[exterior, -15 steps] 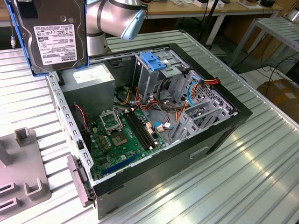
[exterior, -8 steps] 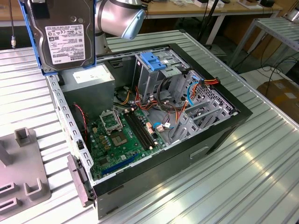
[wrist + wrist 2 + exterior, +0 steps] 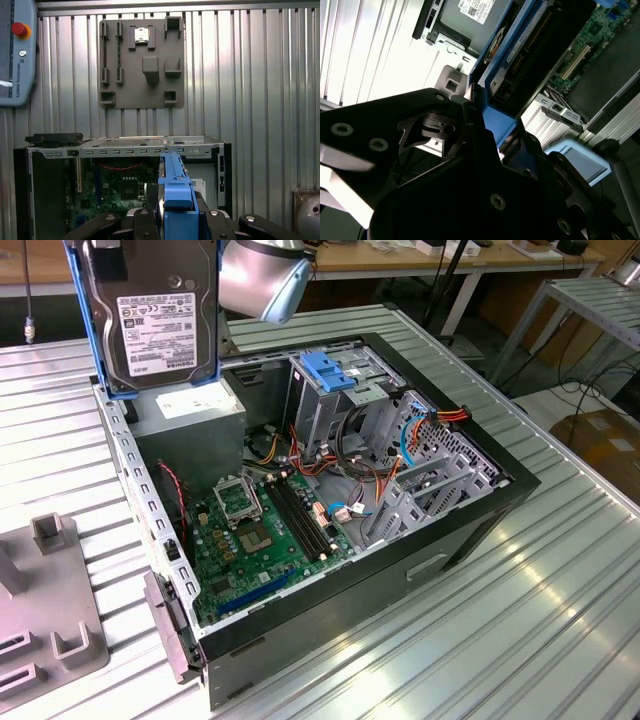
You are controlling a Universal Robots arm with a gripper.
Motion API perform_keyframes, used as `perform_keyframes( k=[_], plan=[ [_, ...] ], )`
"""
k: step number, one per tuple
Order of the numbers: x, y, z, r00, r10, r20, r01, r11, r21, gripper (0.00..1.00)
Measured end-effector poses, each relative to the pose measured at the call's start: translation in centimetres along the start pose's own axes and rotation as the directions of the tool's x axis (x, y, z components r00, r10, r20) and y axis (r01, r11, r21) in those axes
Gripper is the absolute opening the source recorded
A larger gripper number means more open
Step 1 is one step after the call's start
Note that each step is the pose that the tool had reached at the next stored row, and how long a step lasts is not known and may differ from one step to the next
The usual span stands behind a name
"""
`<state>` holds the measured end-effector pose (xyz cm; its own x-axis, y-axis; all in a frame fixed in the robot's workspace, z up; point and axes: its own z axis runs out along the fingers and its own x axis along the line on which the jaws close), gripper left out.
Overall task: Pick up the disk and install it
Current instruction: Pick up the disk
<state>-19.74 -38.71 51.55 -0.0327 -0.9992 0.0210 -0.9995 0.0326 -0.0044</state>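
At the exterior view's left, a grey fixture plate (image 3: 50, 635) with raised blocks lies on the ribbed metal table (image 3: 540, 620). Next along and up high is the disk (image 3: 160, 315). It hangs upright, label toward the camera and blue carrier rail down both sides, clear above the corner of the open computer case (image 3: 450, 550) where the grey power supply box (image 3: 190, 425) sits. Beside the disk is the arm's silver wrist joint (image 3: 262, 278). Further right, inside the case, are the green motherboard (image 3: 265, 530), a light-blue latch block (image 3: 330, 370) atop the drive cage, and a tangle of red and orange wires (none touching the disk). In the first wrist view the gripper (image 3: 176, 212) pinches the disk's blue rail edge-on between its black fingers.
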Motion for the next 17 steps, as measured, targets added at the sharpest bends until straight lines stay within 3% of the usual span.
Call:
perform_keyframes(
  k=[17],
  plan=[
    [-0.09, -2.88, 0.3, 1.0, 0.0, -0.0015, 0.0, 1.0, 0.0, 0.37]
  ],
)
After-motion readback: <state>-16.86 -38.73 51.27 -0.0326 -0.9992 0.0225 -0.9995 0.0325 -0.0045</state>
